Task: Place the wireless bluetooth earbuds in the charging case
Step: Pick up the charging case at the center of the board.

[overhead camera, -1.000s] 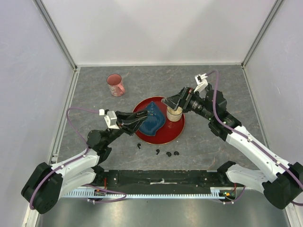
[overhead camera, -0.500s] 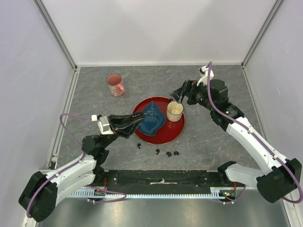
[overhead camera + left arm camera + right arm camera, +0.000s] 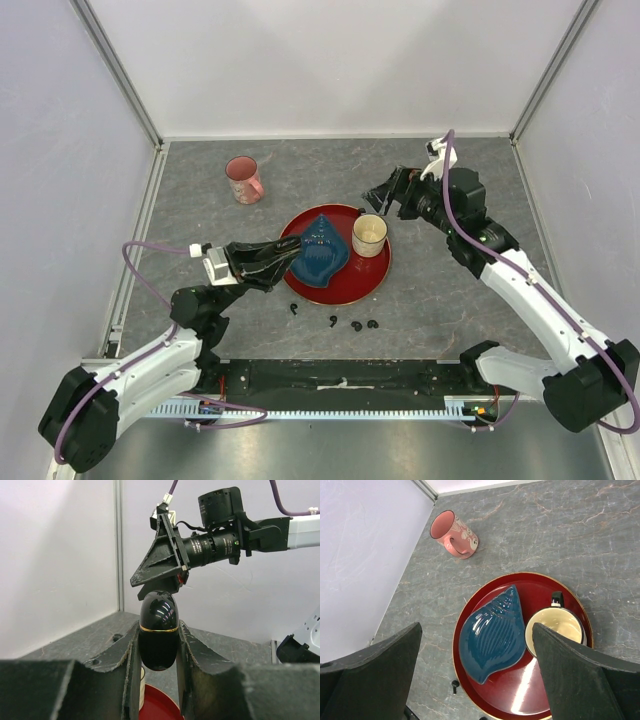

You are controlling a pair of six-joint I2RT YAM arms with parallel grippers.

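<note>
My left gripper (image 3: 158, 628) is shut on a glossy black oval charging case (image 3: 158, 622) with a thin gold band, closed and held upright in the air. In the top view the left gripper (image 3: 292, 253) hovers at the left edge of the red tray (image 3: 378, 278). Several tiny black earbuds lie on the table in front of the tray: one (image 3: 293, 307) to the left, one (image 3: 332, 321) in the middle and a pair (image 3: 364, 325) to the right. One earbud (image 3: 454, 684) shows in the right wrist view. My right gripper (image 3: 375, 197) (image 3: 476, 626) is open and empty, raised behind the cup.
The red tray (image 3: 540, 692) holds a blue shell-shaped dish (image 3: 320, 256) (image 3: 492, 635) and a cream cup (image 3: 369, 236) (image 3: 555, 625). A pink mug (image 3: 243, 179) (image 3: 454, 534) lies at the back left. White walls close in the table.
My right gripper has pulled back to the right. My left gripper has barely moved, still holding the case.
</note>
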